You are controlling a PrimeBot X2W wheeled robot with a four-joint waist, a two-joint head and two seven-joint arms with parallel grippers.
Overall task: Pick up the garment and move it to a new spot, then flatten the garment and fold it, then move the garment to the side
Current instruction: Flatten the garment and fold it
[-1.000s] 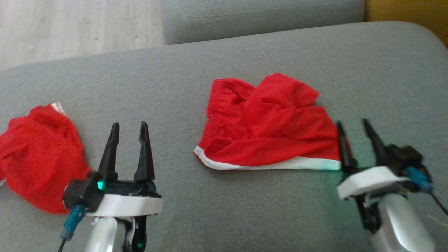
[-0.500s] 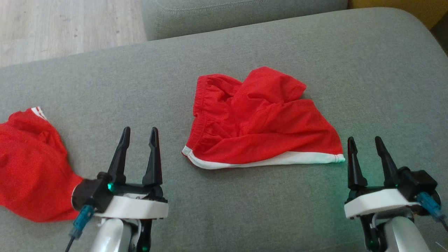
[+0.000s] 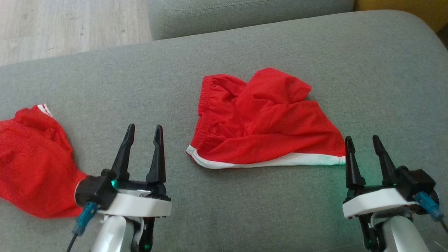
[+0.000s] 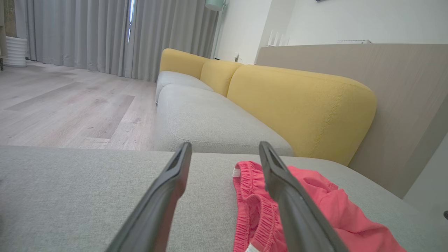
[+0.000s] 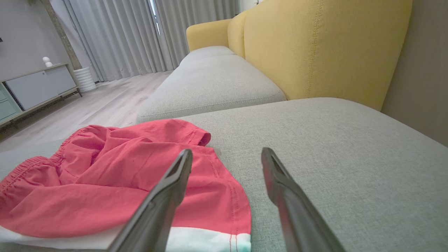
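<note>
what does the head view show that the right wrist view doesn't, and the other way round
Head view adds: the left gripper, open, and a second red garment crumpled at the cushion's left end. Right wrist view adds: grey curtains and a low cabinet across the room. Shared: the red shorts with a white hem, lying rumpled on the grey cushion, the open right gripper near their hem corner, and the wood floor.
</note>
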